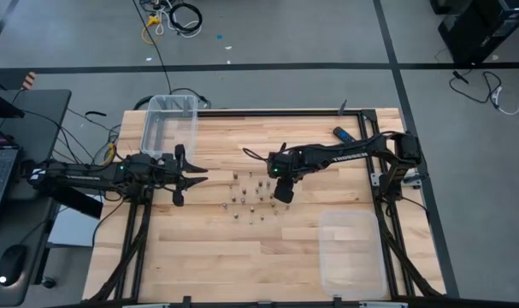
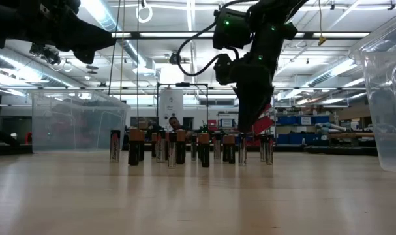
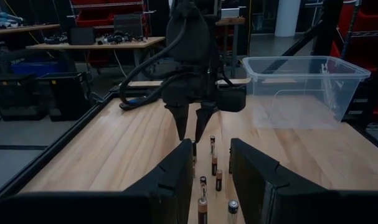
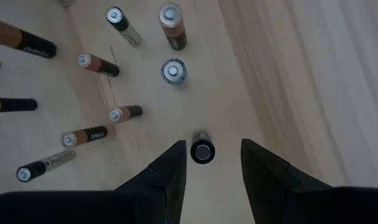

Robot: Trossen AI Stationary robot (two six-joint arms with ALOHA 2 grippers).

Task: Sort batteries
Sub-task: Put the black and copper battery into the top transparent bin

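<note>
Two grippers are mine here, and only the right gripper point(image 4: 210, 163) is working. I am holding it nose-down over the right edge of the batteries point(image 1: 250, 195), which are standing upright in a loose cluster at the middle of the wooden table point(image 1: 208, 257). Its fingers point(image 4: 170, 171) are standing apart, gripping nothing, with one dark-topped battery point(image 4: 202, 151) sitting upright on the wood in the gap between the tips; I cannot tell whether they are touching it. In the low view the right gripper is hanging just above the row of cells. My left gripper point(image 1: 197, 175) is waiting beside the cluster, near the clear bin point(image 1: 169, 127) at the far left of the table, its fingers parted and empty. A second clear bin point(image 1: 351, 252) is sitting at the near right corner.
</note>
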